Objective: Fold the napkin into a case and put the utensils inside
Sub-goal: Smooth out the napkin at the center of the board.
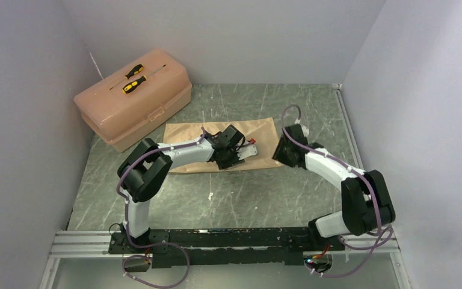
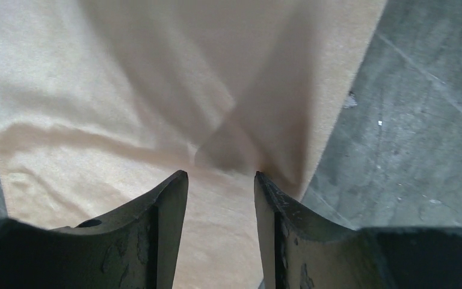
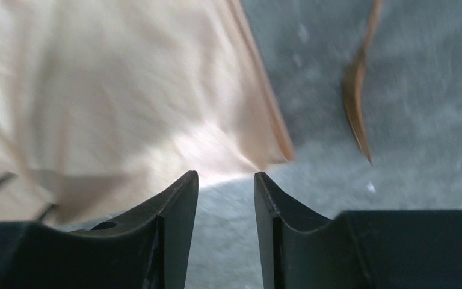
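The peach-tan satin napkin [image 1: 192, 141] lies spread flat on the grey table, creased in places. My left gripper [image 1: 228, 160] hangs low over its near middle. In the left wrist view that gripper [image 2: 221, 174] is open, with the napkin [image 2: 126, 90] under it and nothing pinched. My right gripper [image 1: 280, 154] is at the napkin's right end. In the right wrist view it [image 3: 225, 174] is open over bare table, and the napkin's corner [image 3: 264, 150] lies just ahead of its tips. One thin golden-brown utensil [image 3: 356, 102] lies on the table to the right of that corner.
A pink plastic toolbox [image 1: 133, 102] stands at the back left, with two yellow-and-black screwdrivers [image 1: 133, 78] on its lid. Walls close in the left, back and right sides. A metal rail [image 1: 216, 238] carries the arm bases at the near edge.
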Controlling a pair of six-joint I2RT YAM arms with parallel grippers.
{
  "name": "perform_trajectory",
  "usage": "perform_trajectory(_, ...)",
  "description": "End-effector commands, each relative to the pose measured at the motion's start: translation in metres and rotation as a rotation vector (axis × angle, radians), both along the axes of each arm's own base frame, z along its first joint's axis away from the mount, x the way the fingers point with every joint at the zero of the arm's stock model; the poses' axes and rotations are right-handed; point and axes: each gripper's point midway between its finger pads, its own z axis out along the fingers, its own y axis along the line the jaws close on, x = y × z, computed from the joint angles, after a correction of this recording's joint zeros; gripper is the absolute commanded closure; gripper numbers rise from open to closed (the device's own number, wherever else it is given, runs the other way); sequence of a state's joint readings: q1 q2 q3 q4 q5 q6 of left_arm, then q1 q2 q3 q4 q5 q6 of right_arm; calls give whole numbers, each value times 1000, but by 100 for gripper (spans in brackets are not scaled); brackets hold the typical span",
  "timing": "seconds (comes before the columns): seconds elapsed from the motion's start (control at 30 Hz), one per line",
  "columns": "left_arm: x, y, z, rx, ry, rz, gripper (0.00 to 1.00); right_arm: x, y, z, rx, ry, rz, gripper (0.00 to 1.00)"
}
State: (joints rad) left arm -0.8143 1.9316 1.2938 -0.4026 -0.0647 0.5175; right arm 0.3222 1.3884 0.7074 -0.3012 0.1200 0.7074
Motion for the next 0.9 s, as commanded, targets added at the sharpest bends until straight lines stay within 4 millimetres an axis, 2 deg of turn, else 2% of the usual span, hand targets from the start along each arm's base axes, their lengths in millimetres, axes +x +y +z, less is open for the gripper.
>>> perform_trajectory(0.0, -13, 0, 11, -29, 7, 10, 50, 66, 15, 57, -5, -156, 38, 56)
perform_trajectory(0.1, -17, 6, 7, -16, 4, 11, 49, 102, 24, 62, -15, -168, 52, 55)
perform_trajectory(0.17, -15, 10, 8, -3, -19, 15, 49, 122, 33, 56, -6, -160, 65, 55)
perform_trajectory(0.3, -8, 9, 22, -12, -61, 17, 49, 153, 49, 34, 16, -149, 78, 55)
perform_trajectory(0.33, -5, 9, 28, -21, -69, 21, 48, 155, 49, 25, 11, -136, 75, 55)
perform_trajectory(0.43, 3, 10, 47, -66, -62, 48, 47, 149, 45, 0, -1, -77, 57, 56)
perform_trajectory(0.6, 31, 27, 72, -147, -44, 133, 47, 124, 28, -17, -27, -46, 16, 57)
perform_trajectory(0.77, 51, 29, 70, -156, -64, 154, 48, 98, 17, -11, -22, -48, -17, 57)
perform_trajectory(0.87, 61, 9, 70, -221, -57, 155, 50, 86, 14, -3, -11, -58, -26, 57)
